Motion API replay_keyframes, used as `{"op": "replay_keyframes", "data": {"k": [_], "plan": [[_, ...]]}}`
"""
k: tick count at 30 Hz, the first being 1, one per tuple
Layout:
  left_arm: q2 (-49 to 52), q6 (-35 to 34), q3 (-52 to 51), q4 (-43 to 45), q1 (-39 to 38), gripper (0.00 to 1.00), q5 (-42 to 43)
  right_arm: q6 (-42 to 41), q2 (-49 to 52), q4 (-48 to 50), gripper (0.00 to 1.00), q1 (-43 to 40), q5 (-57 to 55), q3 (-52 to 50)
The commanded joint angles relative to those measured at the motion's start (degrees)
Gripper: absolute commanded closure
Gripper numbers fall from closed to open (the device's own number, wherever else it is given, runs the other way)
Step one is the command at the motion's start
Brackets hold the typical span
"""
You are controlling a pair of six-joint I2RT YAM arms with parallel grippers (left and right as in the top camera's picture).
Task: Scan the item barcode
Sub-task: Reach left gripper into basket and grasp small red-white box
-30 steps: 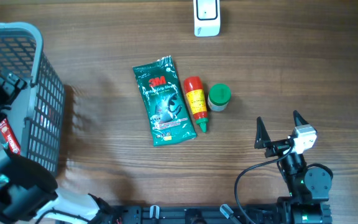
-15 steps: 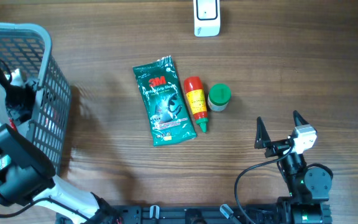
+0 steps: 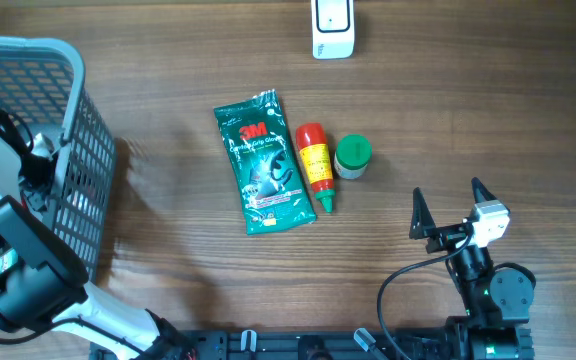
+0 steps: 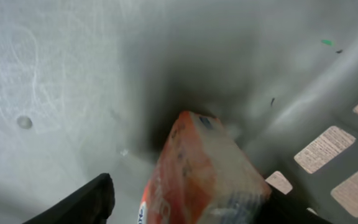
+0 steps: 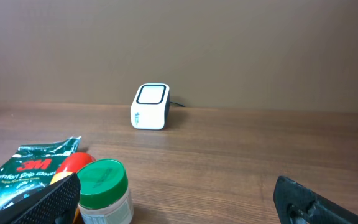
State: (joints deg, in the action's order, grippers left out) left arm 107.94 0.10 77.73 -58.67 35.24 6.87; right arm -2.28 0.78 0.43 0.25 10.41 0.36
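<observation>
Basket: I see 1 grey mesh basket [image 3: 72,118] at the far left edge of the table [image 3: 488,90], with my left arm reaching down inside it.
Basket contents: 1 orange-and-white packet [image 4: 204,168] stands tilted on the basket's scuffed grey floor, close to the slotted wall. I cannot make out any barcode on it from the left wrist view.
Left gripper: the left gripper [image 4: 191,204] has its 2 fingers apart with the packet between them. I see a gap beside the left-hand finger, while on the other side I cannot tell whether there is contact.
Right gripper: the right gripper [image 3: 448,196] hangs at the near right with its jaws wide apart and holds nothing.
Scanner: the white scanner [image 3: 332,27] sits at the far middle edge, well apart from the basket.
Loose on the table: 1 green 3M glove pack [image 3: 261,163], 1 red bottle [image 3: 314,165] lying just beside it, and 1 green-capped jar [image 3: 352,156] upright to its right.
</observation>
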Motion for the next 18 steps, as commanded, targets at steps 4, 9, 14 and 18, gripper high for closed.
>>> {"op": "replay_keyframes", "data": {"k": [4,9,14,18], "plan": [[0.63,-1.25,-0.63,-0.74,-0.09,0.56,0.11,0.7,-0.5,0.28,0.0,0.28,-0.55,-0.07],[0.48,-2.12,-0.02,-1.99,-0.09,0.82,-0.15,0.68,-0.5,0.26,0.0,0.28,-0.55,-0.07],[-1.16,-6.82,10.88,-8.31,0.02,0.96,-0.63,0.68,-0.5,0.26,0.01,0.28,-0.55,-0.07],[-4.28,-8.33,25.2,-15.61,0.02,0.96,-1.44,0.68,-0.5,0.28,0.0,0.28,-0.55,-0.07]]}}
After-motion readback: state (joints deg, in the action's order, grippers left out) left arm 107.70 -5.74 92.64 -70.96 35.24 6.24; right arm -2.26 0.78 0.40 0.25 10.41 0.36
